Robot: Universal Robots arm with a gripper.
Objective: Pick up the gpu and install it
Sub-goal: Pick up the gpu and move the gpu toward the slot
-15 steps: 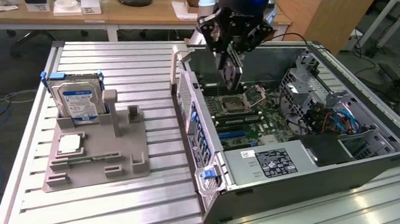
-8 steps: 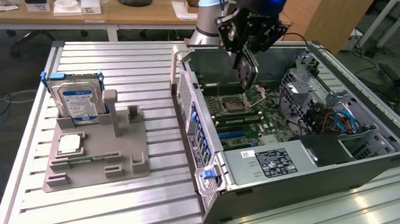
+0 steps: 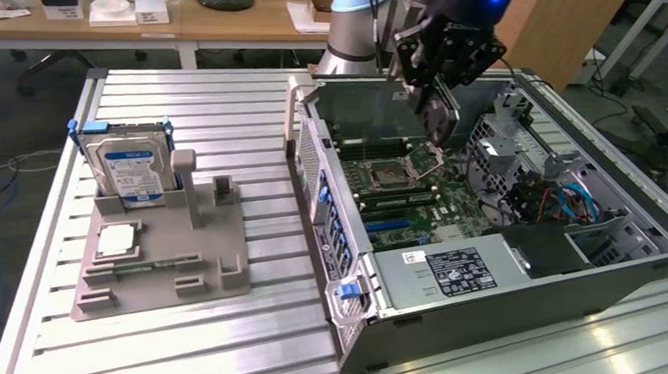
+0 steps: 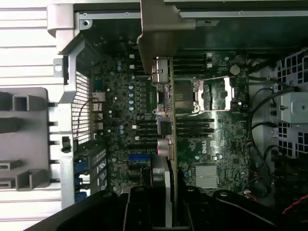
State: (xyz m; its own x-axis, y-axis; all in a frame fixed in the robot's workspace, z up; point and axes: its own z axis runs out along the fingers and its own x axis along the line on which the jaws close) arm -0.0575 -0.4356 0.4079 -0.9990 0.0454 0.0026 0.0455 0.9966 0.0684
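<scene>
We see a ribbed aluminium table [image 3: 202, 105] in a workshop, with wooden desks [image 3: 149, 23] behind it. On the table lies an open computer case [image 3: 475, 328] with its motherboard [image 3: 423, 212] facing up, and a power supply [image 3: 443, 272] sits at the near end of the case. Towards the exterior view's left, well apart from the case, stands a grey fixture tray [image 3: 196, 257]. It holds a hard drive [image 3: 132, 165] upright at its far end and a small square CPU chip [image 3: 118, 241] lying flat nearer to us. The black gripper [image 3: 435, 94] hangs over the open case, its fingers pinching the gpu [image 3: 440, 120], which stands on edge over the motherboard just beside the CPU socket [image 3: 385, 174]. In the wrist view we look down along the card's thin edge, its silvery bracket at the far end. We cannot tell whether the card's lower edge touches the board.
</scene>
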